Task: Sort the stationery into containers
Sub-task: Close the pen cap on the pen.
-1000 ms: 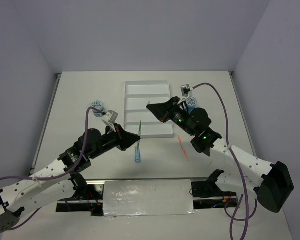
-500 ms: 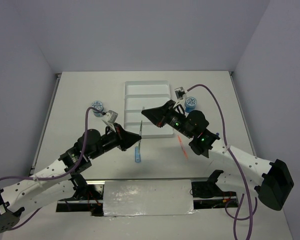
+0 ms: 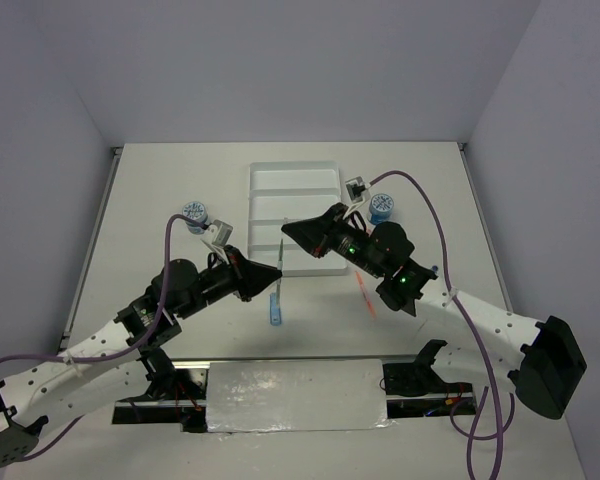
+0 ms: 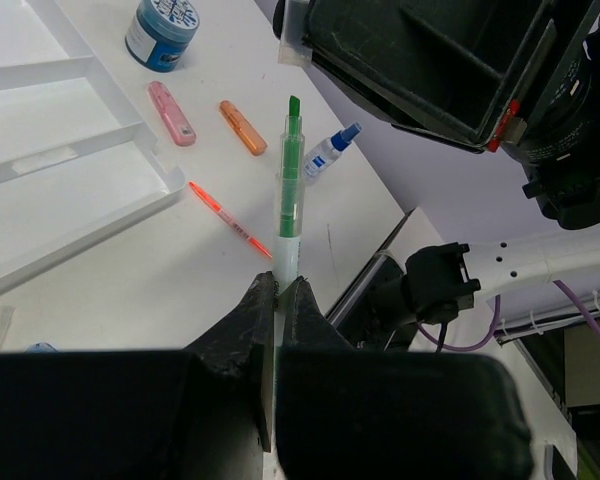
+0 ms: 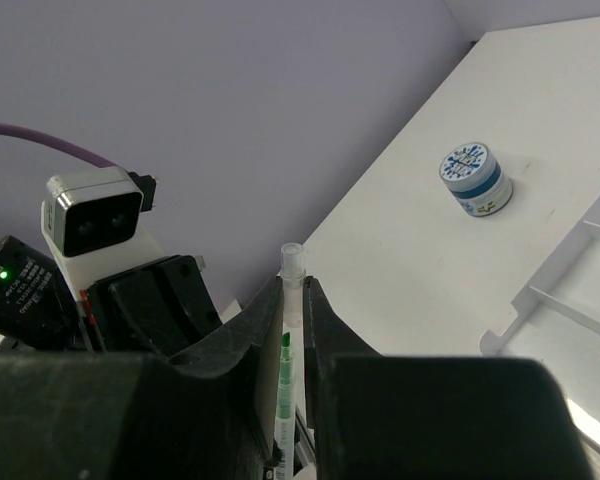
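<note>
My left gripper (image 3: 274,277) is shut on the middle of a green pen (image 4: 288,200) with a clear barrel and holds it up above the table, tip pointing at the right gripper. My right gripper (image 3: 285,229) is shut on a clear pen cap (image 5: 292,262). The pen's green tip (image 5: 284,346) sits just below the right fingers and the cap. The white tray (image 3: 295,215) with four long compartments lies behind them. A blue stick (image 3: 274,310) and an orange pen (image 3: 365,292) lie on the table in front of the tray.
One blue-white tub (image 3: 193,215) stands left of the tray, another (image 3: 382,207) right of it. In the left wrist view a pink stick (image 4: 171,112), an orange stick (image 4: 242,127) and a white-blue tube (image 4: 332,152) lie beside the tray's corner (image 4: 165,190).
My right gripper has moved left and slightly down with the cap, over the tray's front edge to the pen's tip. My left gripper and the pen have hardly moved.
</note>
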### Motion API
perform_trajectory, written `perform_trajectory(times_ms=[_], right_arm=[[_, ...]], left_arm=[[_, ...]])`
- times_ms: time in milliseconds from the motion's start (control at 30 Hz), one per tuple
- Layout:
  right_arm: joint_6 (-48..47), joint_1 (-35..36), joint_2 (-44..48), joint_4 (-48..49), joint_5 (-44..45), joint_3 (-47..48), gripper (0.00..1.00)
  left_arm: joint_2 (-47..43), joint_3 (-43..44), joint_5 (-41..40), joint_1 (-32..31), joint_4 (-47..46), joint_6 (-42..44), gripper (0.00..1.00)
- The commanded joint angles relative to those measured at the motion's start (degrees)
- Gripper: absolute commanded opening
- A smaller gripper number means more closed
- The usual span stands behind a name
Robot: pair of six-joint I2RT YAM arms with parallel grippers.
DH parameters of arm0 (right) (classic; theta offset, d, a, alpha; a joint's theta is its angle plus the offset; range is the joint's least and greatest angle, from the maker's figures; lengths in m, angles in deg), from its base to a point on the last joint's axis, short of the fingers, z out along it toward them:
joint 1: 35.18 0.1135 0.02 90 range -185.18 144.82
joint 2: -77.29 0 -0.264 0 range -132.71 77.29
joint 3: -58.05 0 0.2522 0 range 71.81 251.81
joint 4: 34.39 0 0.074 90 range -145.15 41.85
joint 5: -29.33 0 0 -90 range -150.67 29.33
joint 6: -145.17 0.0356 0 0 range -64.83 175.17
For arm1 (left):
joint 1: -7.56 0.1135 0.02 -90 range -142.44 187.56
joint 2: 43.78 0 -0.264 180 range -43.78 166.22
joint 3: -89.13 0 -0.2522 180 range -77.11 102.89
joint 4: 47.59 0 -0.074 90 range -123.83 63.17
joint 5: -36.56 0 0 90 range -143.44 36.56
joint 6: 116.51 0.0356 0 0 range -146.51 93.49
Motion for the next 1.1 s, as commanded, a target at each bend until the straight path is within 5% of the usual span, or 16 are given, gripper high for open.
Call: perform_trajectory(times_ms=[0, 1067], right_arm=[[-1.3, 0.5, -0.2, 2.7, -0.4, 0.0, 0.0], [-2.1, 1.2, -1.1, 0.8, -0.1, 1.6, 0.0]], left_arm=[[-0.9, -0.3, -0.6, -0.3, -3.6, 0.7, 0.0], [-0.4, 0.2, -2.0, -0.2, -3.0, 1.8, 0.0]])
